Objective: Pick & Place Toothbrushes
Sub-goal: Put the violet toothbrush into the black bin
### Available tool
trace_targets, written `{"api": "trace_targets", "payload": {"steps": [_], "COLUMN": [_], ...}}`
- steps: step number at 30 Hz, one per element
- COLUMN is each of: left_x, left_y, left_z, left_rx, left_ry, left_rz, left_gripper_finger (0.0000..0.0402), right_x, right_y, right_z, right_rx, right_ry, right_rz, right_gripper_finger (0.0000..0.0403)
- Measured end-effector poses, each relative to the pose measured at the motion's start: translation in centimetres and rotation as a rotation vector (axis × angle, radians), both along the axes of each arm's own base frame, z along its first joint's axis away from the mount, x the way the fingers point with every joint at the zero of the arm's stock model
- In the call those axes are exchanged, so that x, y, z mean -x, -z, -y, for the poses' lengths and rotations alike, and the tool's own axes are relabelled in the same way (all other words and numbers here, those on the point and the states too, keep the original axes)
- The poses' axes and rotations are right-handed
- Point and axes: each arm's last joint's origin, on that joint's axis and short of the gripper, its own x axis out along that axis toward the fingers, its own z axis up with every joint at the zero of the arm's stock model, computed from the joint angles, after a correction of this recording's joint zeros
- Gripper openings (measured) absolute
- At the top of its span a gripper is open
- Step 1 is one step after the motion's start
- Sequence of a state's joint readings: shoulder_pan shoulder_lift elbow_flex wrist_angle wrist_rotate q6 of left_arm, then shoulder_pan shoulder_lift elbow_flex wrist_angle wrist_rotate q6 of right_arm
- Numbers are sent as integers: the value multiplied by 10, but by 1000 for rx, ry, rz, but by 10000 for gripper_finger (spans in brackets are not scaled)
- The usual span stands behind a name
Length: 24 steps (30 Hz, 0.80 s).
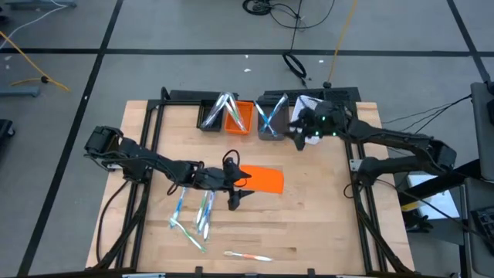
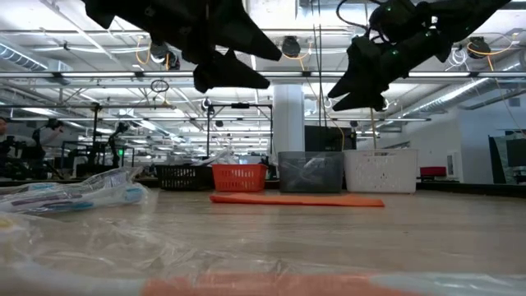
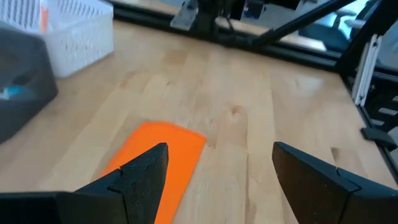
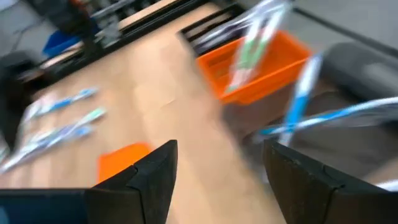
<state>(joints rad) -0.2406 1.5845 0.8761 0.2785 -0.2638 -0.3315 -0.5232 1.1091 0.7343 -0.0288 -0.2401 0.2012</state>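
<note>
High view | slim plastic toothbrushes point(image 1: 193, 216) on wood table point(image 1: 324, 224) | both jaws wide, empty

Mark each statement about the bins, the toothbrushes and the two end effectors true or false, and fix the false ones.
1. The left end effector holds a toothbrush. False: it is open and empty above the orange sheet.
2. The orange bin holds toothbrushes. True.
3. The right end effector is open. True.
4. All loose toothbrushes are already binned. False: several lie on the table.
</note>
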Motion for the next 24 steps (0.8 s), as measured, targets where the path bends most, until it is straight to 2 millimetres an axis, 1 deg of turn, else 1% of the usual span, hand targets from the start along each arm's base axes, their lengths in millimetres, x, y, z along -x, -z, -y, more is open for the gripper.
{"api": "trace_targets", "payload": {"steps": [6, 9, 13, 18, 24], "left_x": [7, 13, 24, 38, 46], "left_y": [9, 13, 24, 34, 37], "left_z": [6, 10, 15, 21, 32], "left_rx": [45, 84, 141, 214, 280], "left_ry": [-15, -35, -86, -166, -216], "left_rz": [-105, -174, -315, -458, -492], "left_gripper_finger": [292, 292, 292, 292, 292], "right_x": [-12, -16, -18, -19, -16], "right_y": [7, 11, 18, 29, 42], "right_z": [-32, -47, -64, -79, -90], "right_rx": [-63, -87, -112, -119, -97], "right_ry": [-115, -170, -211, -229, -217], "right_rz": [-9, -17, -24, 2, 26], "right_gripper_finger": [226, 226, 226, 224, 222]}}
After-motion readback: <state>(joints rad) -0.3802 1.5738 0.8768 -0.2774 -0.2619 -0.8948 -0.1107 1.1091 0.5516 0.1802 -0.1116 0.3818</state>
